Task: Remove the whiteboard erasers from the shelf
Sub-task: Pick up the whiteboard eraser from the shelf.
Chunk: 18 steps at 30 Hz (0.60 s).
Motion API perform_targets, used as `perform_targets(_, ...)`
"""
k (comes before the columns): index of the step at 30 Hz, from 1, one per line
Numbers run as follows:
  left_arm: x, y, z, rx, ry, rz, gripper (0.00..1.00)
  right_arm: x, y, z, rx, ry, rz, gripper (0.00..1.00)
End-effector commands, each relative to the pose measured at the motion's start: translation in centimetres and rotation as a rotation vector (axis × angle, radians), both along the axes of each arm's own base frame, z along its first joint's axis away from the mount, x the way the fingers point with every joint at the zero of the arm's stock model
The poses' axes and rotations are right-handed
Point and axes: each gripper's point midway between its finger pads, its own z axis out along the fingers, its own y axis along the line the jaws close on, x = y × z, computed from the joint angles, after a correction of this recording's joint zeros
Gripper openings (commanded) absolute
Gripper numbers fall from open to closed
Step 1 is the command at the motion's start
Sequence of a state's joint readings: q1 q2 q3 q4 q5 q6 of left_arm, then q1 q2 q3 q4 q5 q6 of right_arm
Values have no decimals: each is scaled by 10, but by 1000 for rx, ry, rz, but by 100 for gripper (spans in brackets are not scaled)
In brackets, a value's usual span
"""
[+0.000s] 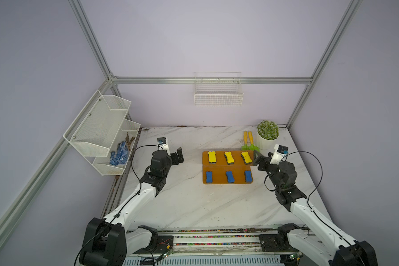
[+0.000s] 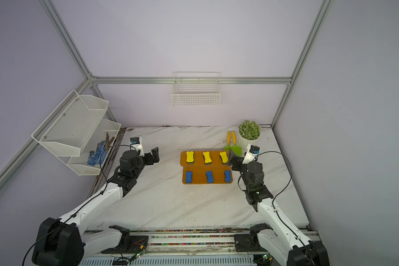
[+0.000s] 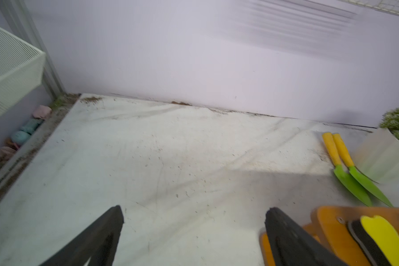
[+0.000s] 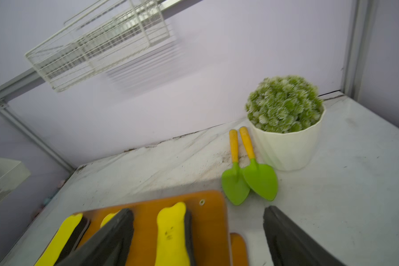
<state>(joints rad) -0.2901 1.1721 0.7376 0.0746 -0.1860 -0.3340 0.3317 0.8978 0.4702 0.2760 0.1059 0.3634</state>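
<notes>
- While both grippers stand with jaws spread wide and empty, all six whiteboard erasers [image 1: 229, 157] lie on the shelf [image 1: 218, 178]: three yellow on its upper board, three blue on its lower.
- The right gripper [image 4: 198, 210] straddles the end yellow eraser [image 4: 172, 232], which sits between the jaws, nearer one finger.
- The left gripper [image 3: 195, 210] has bare table [image 3: 171, 161] between its jaws, with the shelf's corner just outside one.
- Each eraser looks light and soft, foam over felt, and should squash rather than slip. A modest pinch across the narrow waist seems best.
- The end eraser's long axis runs parallel to the right fingers, pointing away from the wrist, felt side down.
</notes>
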Motion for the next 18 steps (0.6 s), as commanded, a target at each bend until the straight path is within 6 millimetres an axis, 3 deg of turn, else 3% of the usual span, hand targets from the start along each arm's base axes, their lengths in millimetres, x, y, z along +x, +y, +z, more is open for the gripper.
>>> perform_targets(1,-24,-13,-24,-83,176,-46,100,-41,26,-57,-28,169,54,92)
perform_targets(4,-29,-22,-27,-84,230,-95,100,-60,32,-62,20,137,91,85)
perform_targets(9,-22,-40,-14,-122,272,-170,100,-66,18,-29,-15,72,48,75)
perform_targets(18,-19,-56,-33,-134,468,-210,99,-13,28,-1,-289,249,-4,74)
